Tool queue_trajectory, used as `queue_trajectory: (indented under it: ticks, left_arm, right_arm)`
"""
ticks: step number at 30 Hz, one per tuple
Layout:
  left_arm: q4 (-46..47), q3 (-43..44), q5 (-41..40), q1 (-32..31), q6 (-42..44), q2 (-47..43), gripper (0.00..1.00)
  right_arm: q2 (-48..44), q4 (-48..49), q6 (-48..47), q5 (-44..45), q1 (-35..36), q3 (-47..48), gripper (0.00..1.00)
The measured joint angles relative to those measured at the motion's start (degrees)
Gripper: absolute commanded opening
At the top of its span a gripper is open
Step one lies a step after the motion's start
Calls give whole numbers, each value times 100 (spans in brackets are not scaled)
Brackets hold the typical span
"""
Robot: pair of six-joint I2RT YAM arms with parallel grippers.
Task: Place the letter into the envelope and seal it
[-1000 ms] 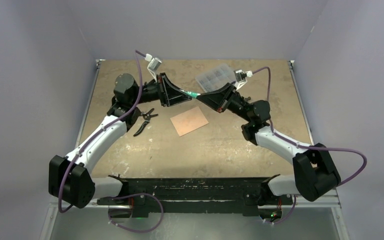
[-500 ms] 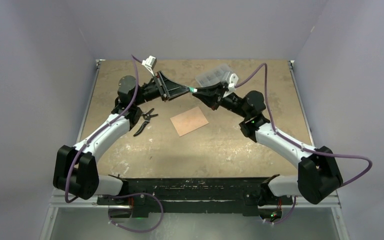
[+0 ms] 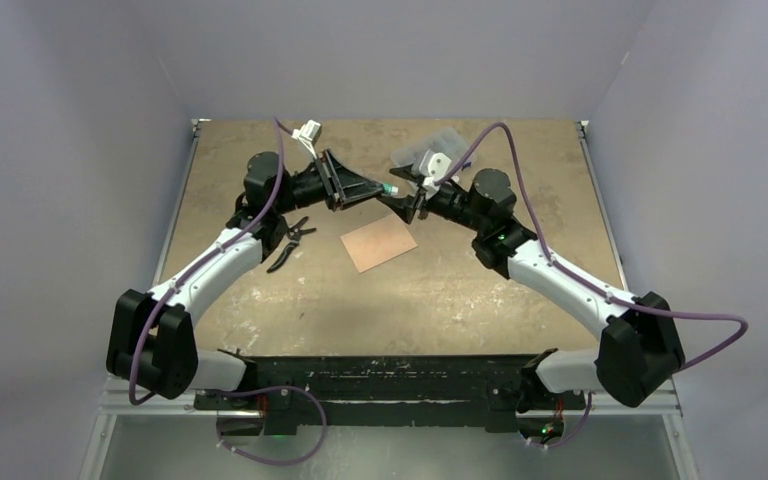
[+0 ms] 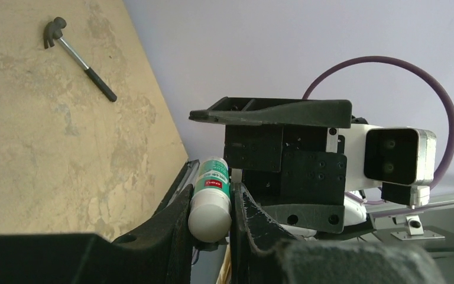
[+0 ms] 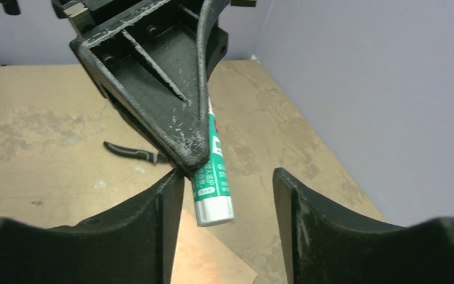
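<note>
A smooth green-and-white plastic glue-stick cylinder [image 4: 213, 183] sits pinched in the left claw [image 4: 211, 204]. The right claw [image 5: 227, 177] is spread wide, its fingers flanking the stick's end. Both arms are raised and meet tip to tip. A flat salmon-tan paper rectangle [image 3: 379, 247] lies at the middle of the worktop [image 3: 460, 290].

Item 1. White-and-green glue stick tube [image 4: 210, 204]: its base was buried between the fingers [image 4: 174, 228] of my left pincer [image 4: 211, 204]. From my right wrist, that pincer covered its upper length. The label print was too small to read.

Item 2. Flat salmon-tan paper rectangle [image 5: 210, 257]: cut off by the lower edge and by my right pincer [image 5: 227, 176]. From above it was too small to tell a flap.

Item 3. Black-handled pliers [image 5: 131, 152]: one handle showed, the rest was behind my left pincer.

Item 4. Clear plastic compartment box [image 3: 412, 152]: partly hidden behind my right arm [image 3: 465, 200].
</note>
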Motion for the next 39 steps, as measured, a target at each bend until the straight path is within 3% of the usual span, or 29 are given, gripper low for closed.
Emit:
queue_trajectory:
  ticks: [3,6,8,9,12,17,30,39]
  left_arm:
    - [-81,9,13,0,109,0,0]
    - [-155,52,-15,4,234,0,0]
    - [-210,81,-4,13,317,0,1]
    - [-229,92,-4,13,350,0,9]
    - [-254,107,-42,20,365,0,31]
    - [118,90,-269,-11,479,-61,44]
    - [1869,-874,-1506,-315,1283,-483,45]
    - [2249,-1043,-1792,-393,2035,-636,41]
  right_arm:
    - [17,-262,-111,-140,11,98,39]
    - [76,-575,-199,-339,31,267,13]
    - [85,-684,-251,-393,33,310,3]
    - [90,-743,-236,-420,33,337,0]
    - [136,-756,-76,-411,33,385,0]
    - [243,-50,1047,-262,52,289,0]
    - [986,2863,5458,249,-20,-323,0]
    - [1419,3932,7274,214,-79,-328,0]
